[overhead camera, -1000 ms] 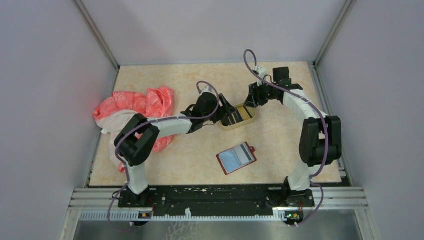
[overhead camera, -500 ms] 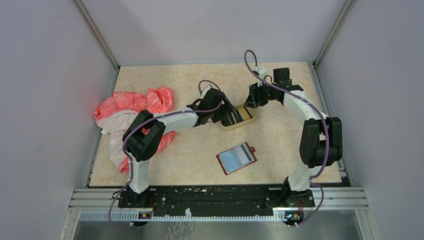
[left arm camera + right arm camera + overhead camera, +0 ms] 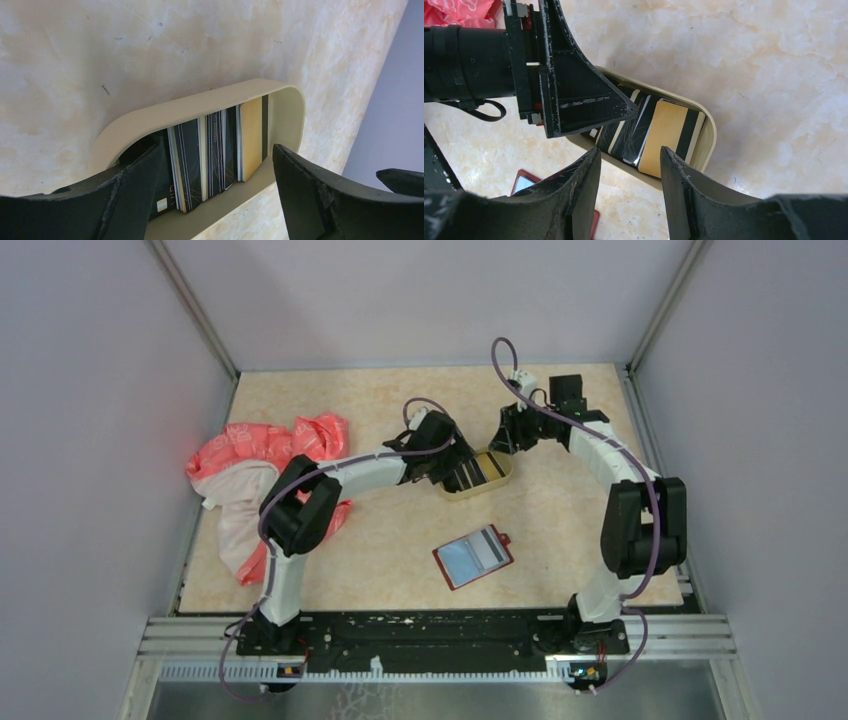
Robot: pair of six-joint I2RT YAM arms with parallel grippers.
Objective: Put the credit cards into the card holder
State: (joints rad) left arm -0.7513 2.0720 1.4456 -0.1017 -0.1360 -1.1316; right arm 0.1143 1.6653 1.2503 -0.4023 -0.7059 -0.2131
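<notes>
Several credit cards lie overlapping in an oval tan tray (image 3: 506, 472): dark striped ones (image 3: 192, 160) and a gold-tan one (image 3: 251, 137). My left gripper (image 3: 218, 147) is open at the tray's left end. One finger sits low over a dark card there, the other in front of the near wall. My right gripper (image 3: 630, 150) hovers open above the tray's far right end, holding nothing. The red card holder (image 3: 504, 538) lies open nearer the arm bases, with a light-blue card (image 3: 462, 558) and a greyish one showing in it.
A crumpled pink and white bag (image 3: 270, 455) lies at the left of the table, behind the left arm's elbow. Grey walls close in the back and both sides. In the right wrist view the left gripper's finger (image 3: 589, 105) reaches over the tray.
The left arm has stretched to the right, bringing its gripper over the tray's left end, and its jaws have spread wider. The right arm has stayed put.
</notes>
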